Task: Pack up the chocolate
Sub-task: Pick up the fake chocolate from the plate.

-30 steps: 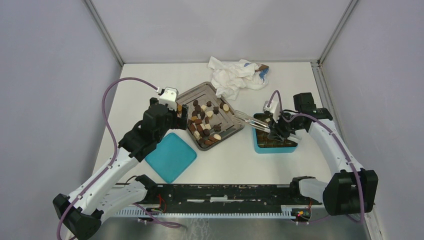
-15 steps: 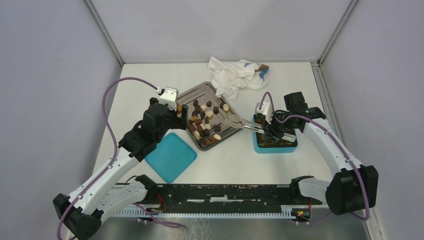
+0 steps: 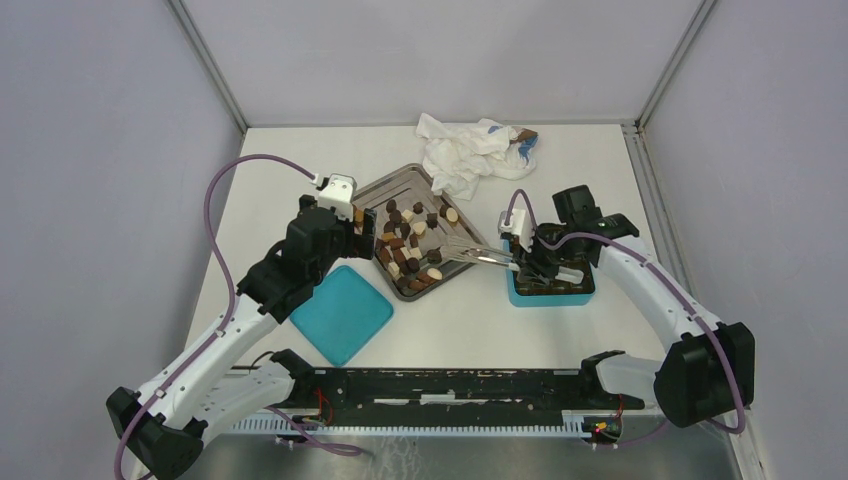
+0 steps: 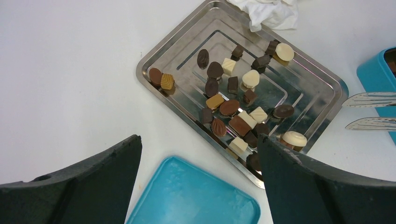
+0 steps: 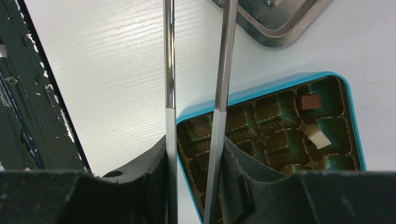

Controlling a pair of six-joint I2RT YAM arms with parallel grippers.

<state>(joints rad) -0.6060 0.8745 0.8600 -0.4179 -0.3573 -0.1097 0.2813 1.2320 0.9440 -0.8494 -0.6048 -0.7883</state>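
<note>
Several chocolate pieces (image 3: 410, 248), dark, light brown and cream, lie loose on a steel tray (image 3: 378, 192); the left wrist view shows them (image 4: 233, 105) too. My left gripper (image 3: 356, 230) is open and empty, hovering by the tray's left edge; its jaws stand wide apart (image 4: 198, 140). My right gripper (image 3: 527, 262) is shut on metal tongs (image 3: 470, 250), whose tips reach the tray's right edge. The tong tips (image 4: 371, 112) are apart with nothing between them. The tong arms (image 5: 169, 70) run over a teal box (image 5: 261, 91) holding a brown piece (image 5: 308, 101) and a white piece (image 5: 318, 136).
The teal box (image 3: 552, 288) with its compartment insert sits right of the tray. Its teal lid (image 3: 342, 312) lies in front of the tray, also in the left wrist view (image 4: 196, 196). A crumpled white cloth (image 3: 468, 155) lies at the back.
My right gripper has moved left from over the box, bringing the tong tips to the tray's right edge. The left arm has not moved.
</note>
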